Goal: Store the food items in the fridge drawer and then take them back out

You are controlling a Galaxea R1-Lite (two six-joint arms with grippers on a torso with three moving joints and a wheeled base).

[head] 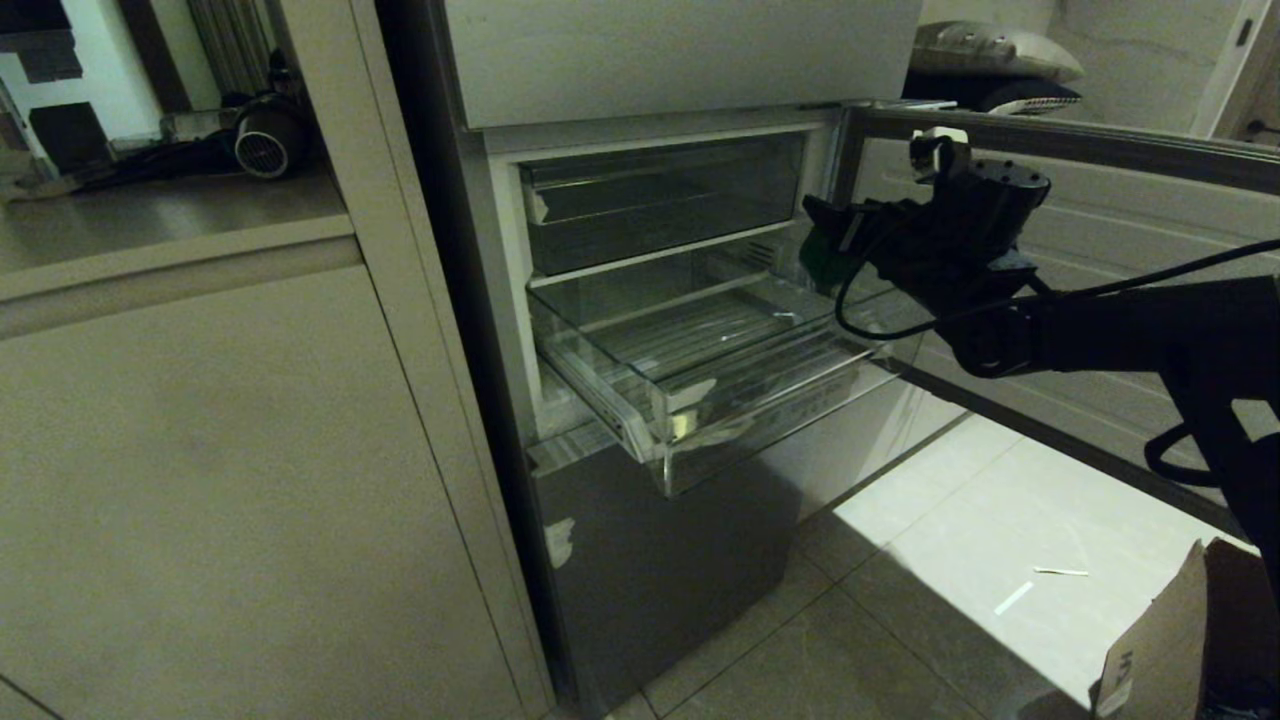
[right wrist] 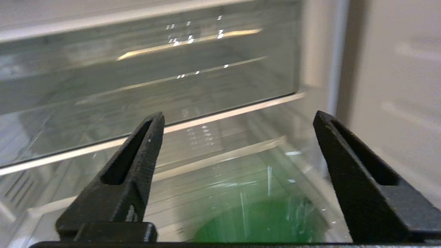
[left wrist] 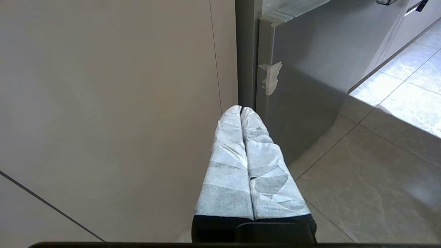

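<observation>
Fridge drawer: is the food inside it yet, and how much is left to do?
Done: the fridge drawer is pulled out. In hand: the right gripper hangs open over its back corner, with the green food item just below, seemingly inside. Left: no brownish-orange item shows anywhere, so it needs storing, then both must come back out. The left gripper sits shut, parked by the fridge's lower door.

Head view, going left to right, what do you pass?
Cabinet front → pulled-out clear fridge drawer → green food item → right gripper, over the drawer's right end → cardboard box on the floor.
</observation>
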